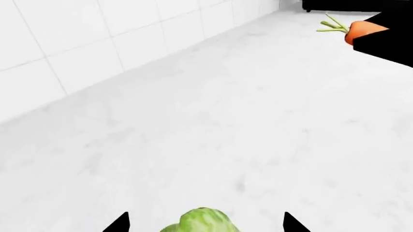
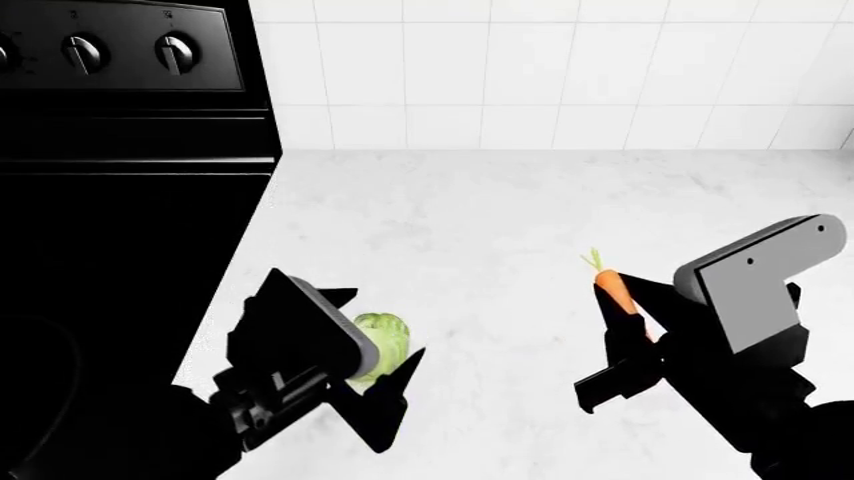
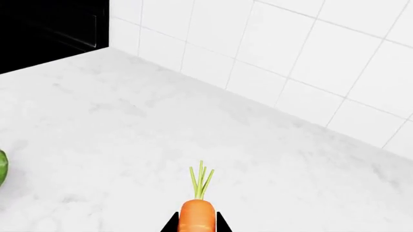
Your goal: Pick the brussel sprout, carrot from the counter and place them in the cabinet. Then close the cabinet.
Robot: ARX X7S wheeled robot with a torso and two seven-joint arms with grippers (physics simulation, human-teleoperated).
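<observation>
Both grippers fill the foreground of the head view, each apparently with one vegetable between its jaws. On the left, the left gripper (image 2: 380,365) has its jaws set fairly wide around the brussels sprout (image 2: 380,342), a pale green leafy ball sitting near the counter's left edge, beside the stove. Whether the fingers actually press it I cannot tell; in the left wrist view the two fingertips stand clear on either side of the sprout (image 1: 201,221). The right gripper (image 2: 625,322) has its jaws narrow and closed on the carrot (image 2: 613,289), holding the orange body with the green tuft pointing toward the back wall; the right wrist view shows the carrot (image 3: 197,217) pinched between both tips.

Both vegetables look light. The sprout is probably firm but round and leafy, so it could roll or slip; a hold across its widest middle seems safest. The carrot looks stiff and smooth, best held on its thick upper body.

Largest in the room is the black stove (image 2: 120,200) along the left, with knobs on top. Next comes the white marbled counter (image 2: 534,200), then the white tiled wall (image 2: 561,70) behind it. No cabinet is in view.
</observation>
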